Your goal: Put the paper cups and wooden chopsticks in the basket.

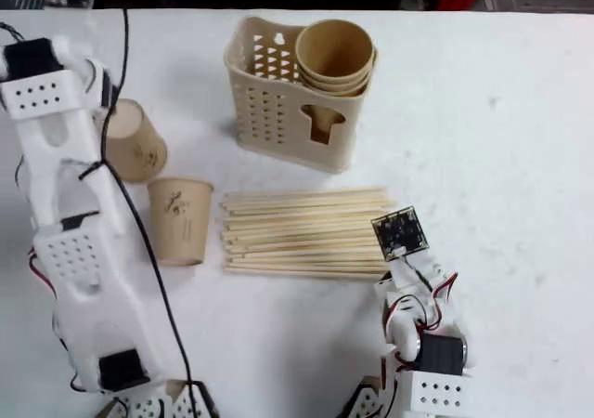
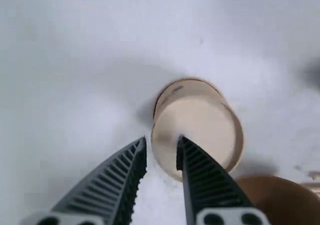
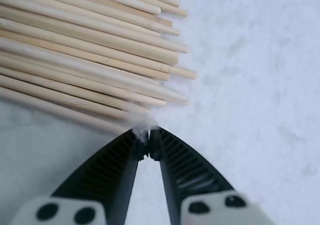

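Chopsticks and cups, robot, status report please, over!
Left gripper slightly open at a paper cup. Right gripper shut by chopsticks. Basket holds stacked cups. Nothing in the way.

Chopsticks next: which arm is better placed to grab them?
Right. The right gripper sits shut at the ends of the chopsticks, nearly touching the nearest one. The left gripper hovers slightly open over a paper cup, away from the pile.
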Motion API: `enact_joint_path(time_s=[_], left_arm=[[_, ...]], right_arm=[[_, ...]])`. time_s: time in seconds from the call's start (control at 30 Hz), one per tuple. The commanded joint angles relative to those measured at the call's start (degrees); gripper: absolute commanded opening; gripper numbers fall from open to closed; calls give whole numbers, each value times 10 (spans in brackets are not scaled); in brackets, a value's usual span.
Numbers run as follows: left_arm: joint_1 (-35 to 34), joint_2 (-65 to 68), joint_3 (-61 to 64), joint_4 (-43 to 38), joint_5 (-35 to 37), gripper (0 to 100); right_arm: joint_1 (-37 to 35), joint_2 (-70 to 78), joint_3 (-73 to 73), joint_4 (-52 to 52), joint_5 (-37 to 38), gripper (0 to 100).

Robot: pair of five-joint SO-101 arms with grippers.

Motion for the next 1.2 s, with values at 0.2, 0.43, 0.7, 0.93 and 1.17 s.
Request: enact_joint_path(time_s=[0.2,0.43,0.7,0.93,1.17], left_arm=[[-107,96,-122,-8,-25,118],[-172,108,-157,-6,-60,118],[-187,20,-249,4,-56,118],[-118,-51,-114,5,-89,197],[-8,-115,51,3,-161,195]], right_arm=[[-5,-1,5,-8,7,21],[-5,-1,5,-8,7,21],[-5,-1,5,-8,7,21],[-5,-1,5,-8,7,21],[-5,-1,5,-8,7,21]])
